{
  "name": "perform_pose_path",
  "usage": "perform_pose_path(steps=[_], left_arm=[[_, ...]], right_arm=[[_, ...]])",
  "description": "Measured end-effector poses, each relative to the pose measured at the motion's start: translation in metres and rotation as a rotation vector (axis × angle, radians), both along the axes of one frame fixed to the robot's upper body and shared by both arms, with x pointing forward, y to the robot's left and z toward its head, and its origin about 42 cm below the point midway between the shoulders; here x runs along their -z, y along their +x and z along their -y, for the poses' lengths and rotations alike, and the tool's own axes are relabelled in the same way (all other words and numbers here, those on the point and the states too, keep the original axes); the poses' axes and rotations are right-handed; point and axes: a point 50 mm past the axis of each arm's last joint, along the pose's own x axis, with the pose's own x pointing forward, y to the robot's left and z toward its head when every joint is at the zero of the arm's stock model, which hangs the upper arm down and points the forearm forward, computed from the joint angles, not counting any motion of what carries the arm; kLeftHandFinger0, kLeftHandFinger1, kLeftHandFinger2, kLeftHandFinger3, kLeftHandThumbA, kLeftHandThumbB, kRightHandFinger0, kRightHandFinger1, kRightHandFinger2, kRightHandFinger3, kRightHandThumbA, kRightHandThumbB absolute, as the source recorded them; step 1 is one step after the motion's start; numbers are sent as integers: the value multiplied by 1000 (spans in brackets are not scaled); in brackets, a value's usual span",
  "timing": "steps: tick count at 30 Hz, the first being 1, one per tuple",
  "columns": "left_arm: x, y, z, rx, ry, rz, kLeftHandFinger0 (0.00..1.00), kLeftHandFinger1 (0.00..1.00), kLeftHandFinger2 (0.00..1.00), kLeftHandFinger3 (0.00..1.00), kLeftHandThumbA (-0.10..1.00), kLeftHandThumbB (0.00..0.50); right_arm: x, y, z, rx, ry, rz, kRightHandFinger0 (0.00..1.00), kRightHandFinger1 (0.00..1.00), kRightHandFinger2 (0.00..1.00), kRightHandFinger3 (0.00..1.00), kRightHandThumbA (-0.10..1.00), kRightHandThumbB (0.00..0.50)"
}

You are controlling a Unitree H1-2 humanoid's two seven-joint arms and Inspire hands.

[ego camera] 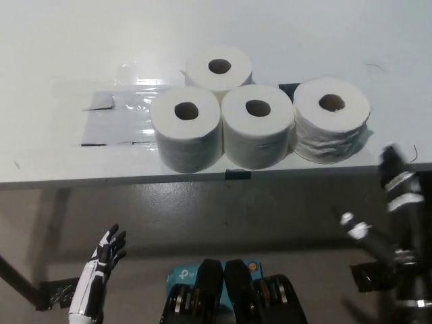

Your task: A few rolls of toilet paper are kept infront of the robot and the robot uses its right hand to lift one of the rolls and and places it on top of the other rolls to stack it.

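Soft, light paper, that right roll (331,120) — grip its sides gently. Right hand (395,202) nearby, blurred, can't tell its fingers; left hand (101,266) hangs spread.

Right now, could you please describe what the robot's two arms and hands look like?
The left hand is white with black fingers and black seams, on a slim white forearm. The right hand and arm are black, blurred here, with silvery-white bands round the fingers and metal fittings along the arm. No loose cables are visible.
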Motion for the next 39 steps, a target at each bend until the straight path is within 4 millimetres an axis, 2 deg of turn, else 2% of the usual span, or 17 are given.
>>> perform_pose_path(steps=[2,4,5,6,7,9,11,12,13,15,16,19,26,28,30,34,39], left_arm=[[1,-1,0,1,0,-2,1000,1000,1000,1000,1000,183],[1,-1,0,3,-1,-2,1000,1000,1000,1000,1000,191],[1,-1,0,3,-1,-2,1000,1000,1000,1000,1000,191],[1,-1,1,4,-2,-2,1000,1000,1000,1000,1000,184],[1,-1,1,4,-2,-3,1000,1000,1000,1000,1000,179],[2,-1,1,4,-3,-5,1000,1000,1000,1000,1000,179],[2,-1,1,4,-3,-8,1000,1000,1000,1000,1000,174],[3,-2,1,4,-3,-9,1000,1000,1000,1000,1000,174],[3,-2,1,4,-3,-10,1000,1000,1000,1000,1000,174],[3,-2,1,4,-3,-11,1000,1000,1000,1000,1000,191],[3,-2,1,4,-3,-11,1000,1000,1000,1000,1000,193],[3,-2,1,4,-3,-11,1000,1000,1000,1000,1000,190],[3,-2,2,5,-3,-11,1000,1000,1000,1000,1000,189],[3,-1,2,5,-3,-11,1000,1000,1000,1000,1000,193],[3,-1,1,5,-2,-11,1000,1000,1000,1000,1000,197],[3,-1,2,5,-2,-11,1000,1000,1000,1000,1000,196],[3,-1,2,6,-2,-11,1000,1000,1000,1000,1000,197]], right_arm=[[-24,-1,11,20,-22,60,1000,1000,1000,1000,858,233],[-50,3,24,38,-50,117,1000,1000,1000,1000,862,190],[-62,6,29,45,-71,140,1000,1000,1000,1000,813,167],[-77,12,36,53,-101,168,1000,1000,1000,1000,799,182],[-89,16,41,57,-125,187,1000,1000,1000,1000,869,193],[-107,27,50,63,-176,201,1000,1000,1000,1000,915,219],[-125,37,58,67,-226,203,1000,1000,1000,1000,822,237],[-132,42,60,67,-246,203,1000,1000,1000,1000,821,248],[-141,50,64,66,-271,194,1000,1000,1000,1000,825,246],[-154,65,68,61,-305,169,1000,1000,1000,1000,860,290],[-158,73,70,58,-324,153,1000,1000,1000,1000,862,277],[-177,112,73,30,-407,54,1000,1000,1000,1000,825,305],[-205,191,69,-36,-576,-198,1000,1000,1000,1000,806,296],[-208,204,66,-50,-611,-257,1000,1000,1000,1000,816,336],[-211,226,60,-77,-675,-361,1000,1000,1000,1000,837,317],[-211,252,52,-120,-773,-497,1000,1000,1000,1000,807,281],[-205,269,51,-169,-867,-653,1000,1000,1000,1000,906,323]])
